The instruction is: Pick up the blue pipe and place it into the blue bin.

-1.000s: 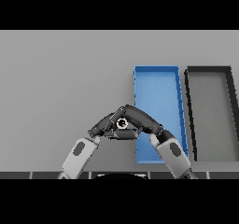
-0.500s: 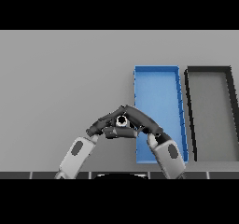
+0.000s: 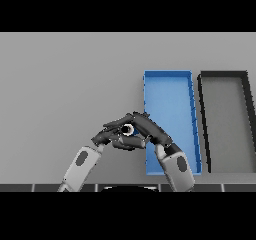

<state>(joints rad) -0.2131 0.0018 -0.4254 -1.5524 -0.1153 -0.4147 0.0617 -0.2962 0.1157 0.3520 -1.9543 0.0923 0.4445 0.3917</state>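
Bins: one blue [image 3: 170,99], one black [image 3: 225,119]

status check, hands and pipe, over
Both hands closed together on the pipe, left hand, right hand. Pipe just left of the blue bin, not in yet. Black bin farther right, nothing blocking.

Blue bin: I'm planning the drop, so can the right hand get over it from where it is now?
Probably yes. The right hand already sits at the blue bin's left edge, and the bin is open-topped, with nothing visible inside and only the right hand and forearm above it.
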